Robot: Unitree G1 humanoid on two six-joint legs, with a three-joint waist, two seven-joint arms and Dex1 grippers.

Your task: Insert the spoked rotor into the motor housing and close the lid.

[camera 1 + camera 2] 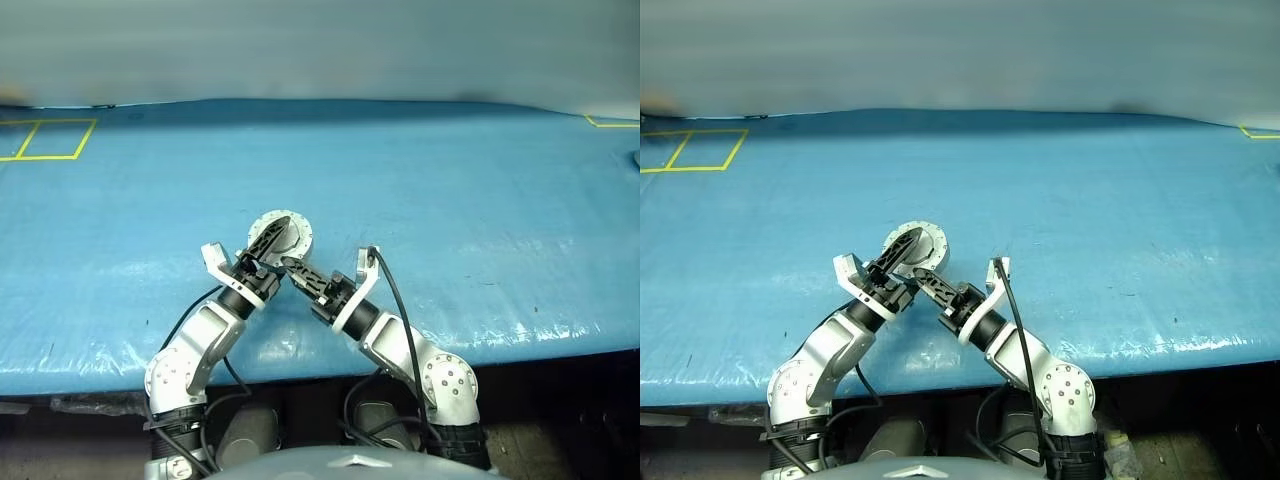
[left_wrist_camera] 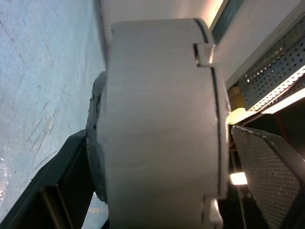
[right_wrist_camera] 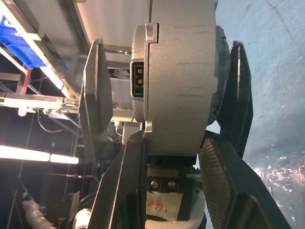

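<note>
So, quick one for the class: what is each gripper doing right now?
Left gripper: open, fingers either side of the motor housing.
Right gripper: shut on the motor housing.

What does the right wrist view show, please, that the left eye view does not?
The right wrist view gives the motor housing's grey side wall, with a small socket of two gold pins and a seam beside it. The left eye view gives the housing's round face, the wide blue table and yellow tape squares at its far left. Both share the housing between the right tool and left tool.
</note>
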